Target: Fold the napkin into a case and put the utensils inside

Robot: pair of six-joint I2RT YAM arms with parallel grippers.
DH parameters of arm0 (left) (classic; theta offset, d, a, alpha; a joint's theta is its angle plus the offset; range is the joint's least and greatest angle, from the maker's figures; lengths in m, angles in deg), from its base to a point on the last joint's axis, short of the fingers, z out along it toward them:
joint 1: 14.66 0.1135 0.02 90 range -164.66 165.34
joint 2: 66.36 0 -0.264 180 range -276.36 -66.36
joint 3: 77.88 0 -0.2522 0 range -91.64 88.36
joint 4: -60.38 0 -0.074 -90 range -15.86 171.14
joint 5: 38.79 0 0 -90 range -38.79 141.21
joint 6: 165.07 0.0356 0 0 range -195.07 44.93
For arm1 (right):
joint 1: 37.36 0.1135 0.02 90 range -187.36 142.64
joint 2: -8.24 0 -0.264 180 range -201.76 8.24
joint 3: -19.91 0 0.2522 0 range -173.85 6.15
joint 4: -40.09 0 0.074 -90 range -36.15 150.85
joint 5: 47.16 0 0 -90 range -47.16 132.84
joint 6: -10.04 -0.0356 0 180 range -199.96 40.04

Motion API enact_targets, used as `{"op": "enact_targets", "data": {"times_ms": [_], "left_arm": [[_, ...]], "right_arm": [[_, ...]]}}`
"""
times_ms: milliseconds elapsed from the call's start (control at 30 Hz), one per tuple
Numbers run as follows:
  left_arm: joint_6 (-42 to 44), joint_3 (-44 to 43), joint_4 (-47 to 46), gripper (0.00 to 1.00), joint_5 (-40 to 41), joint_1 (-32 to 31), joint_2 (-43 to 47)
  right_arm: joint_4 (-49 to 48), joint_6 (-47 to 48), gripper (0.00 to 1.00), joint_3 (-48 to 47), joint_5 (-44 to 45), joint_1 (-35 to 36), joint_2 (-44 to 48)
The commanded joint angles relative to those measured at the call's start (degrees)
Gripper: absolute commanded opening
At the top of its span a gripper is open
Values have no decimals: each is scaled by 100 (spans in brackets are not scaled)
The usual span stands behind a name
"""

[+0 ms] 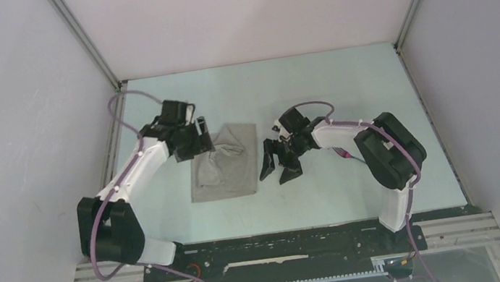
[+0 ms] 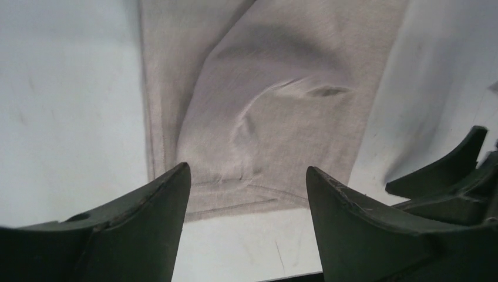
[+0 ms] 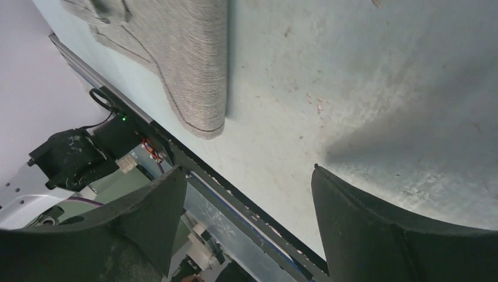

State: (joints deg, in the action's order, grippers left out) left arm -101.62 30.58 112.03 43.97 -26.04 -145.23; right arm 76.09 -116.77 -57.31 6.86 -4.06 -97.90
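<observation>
Pale green table (image 1: 344,99) boxed in by white walls (image 1: 9,107). Up front, black mounting rail (image 1: 284,257) with both arm bases bolted on. Bit further in, right gripper (image 1: 277,175) pointing down just beside the napkin (image 1: 224,162), off its right edge and not touching it, fingers spread with nothing between them. Napkin lying mid-table, folded into a rumpled rectangle with a diagonal crease. Farthest back, left gripper (image 1: 197,142) over the napkin's far left corner, fingers spread wide above the hem too, gripping nothing. It's not touching the cloth.
</observation>
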Motion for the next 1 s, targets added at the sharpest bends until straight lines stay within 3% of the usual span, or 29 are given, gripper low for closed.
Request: {"op": "enact_targets", "data": {"times_ms": [0,167,300,433,600,733,967], "left_arm": [[767,-1516,1036,78,2147,-1121,-627],[1196,-2632,1205,81,2919,-2242,-1735],[2010,-3245,1136,77,2785,-2674,-2568],[2349,-3699,1152,72,2516,-2707,-3090],[2137,-4051,1398,66,2193,-2706,-3670],[1891,-3986,1388,52,2370,-2704,-3804],[1740,-3926,1281,50,2365,-2717,-3994]], "right_arm": [[-965,-400,85,169,64,29,63],[-1972,-1027,84,628,-107,138,10],[-2516,-1263,78,920,-262,199,-113],[-2751,-1342,74,1110,-300,233,-175],[-2868,-1397,73,1126,-311,266,-215],[-2816,-1347,73,1128,-271,316,-251],[-2814,-1310,72,1125,-301,318,-293]]}}
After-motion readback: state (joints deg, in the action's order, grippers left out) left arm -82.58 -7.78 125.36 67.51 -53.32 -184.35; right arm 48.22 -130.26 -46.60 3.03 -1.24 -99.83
